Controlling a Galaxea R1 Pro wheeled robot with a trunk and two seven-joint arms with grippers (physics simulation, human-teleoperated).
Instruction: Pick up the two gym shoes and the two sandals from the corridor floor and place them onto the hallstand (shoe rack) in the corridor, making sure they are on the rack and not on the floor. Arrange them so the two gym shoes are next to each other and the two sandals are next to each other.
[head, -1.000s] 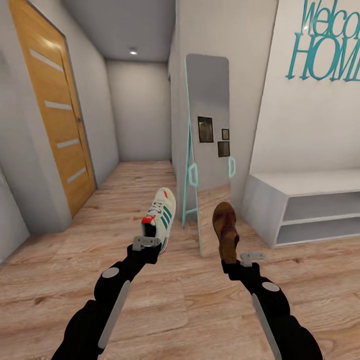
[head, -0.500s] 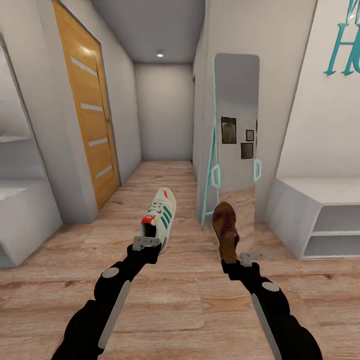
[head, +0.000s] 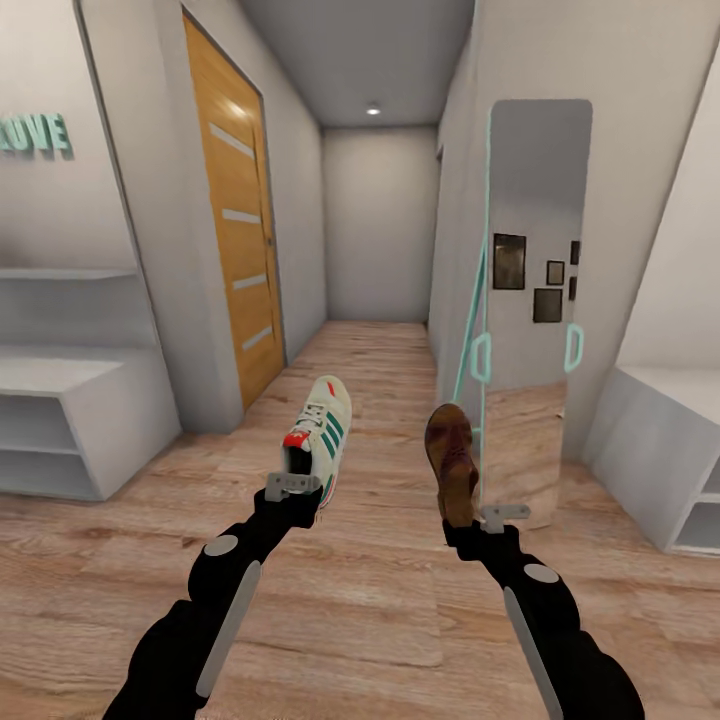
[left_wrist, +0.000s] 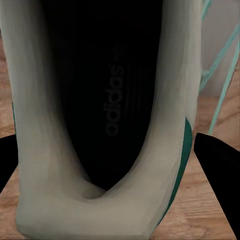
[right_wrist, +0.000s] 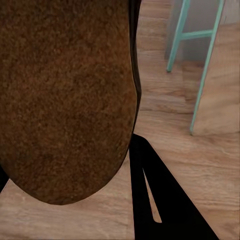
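My left gripper is shut on the heel of a white gym shoe with green stripes, held above the corridor floor with its toe pointing away. The left wrist view looks into the shoe's dark opening, a black finger at its side. My right gripper is shut on the heel of a brown sandal, also held off the floor. Its tan footbed shows in the right wrist view beside a black finger. The white hallstand with wall shelves stands at the left. The other shoe and sandal are out of view.
A teal-framed standing mirror leans on the right wall just beyond the sandal. A plain low white rack sits at the right edge. An orange door is on the left wall, and the corridor runs on ahead.
The view has swung left: the mirror and the right rack slid rightward, and the hallstand came into view at the left. Both grippers hold their footwear as before.
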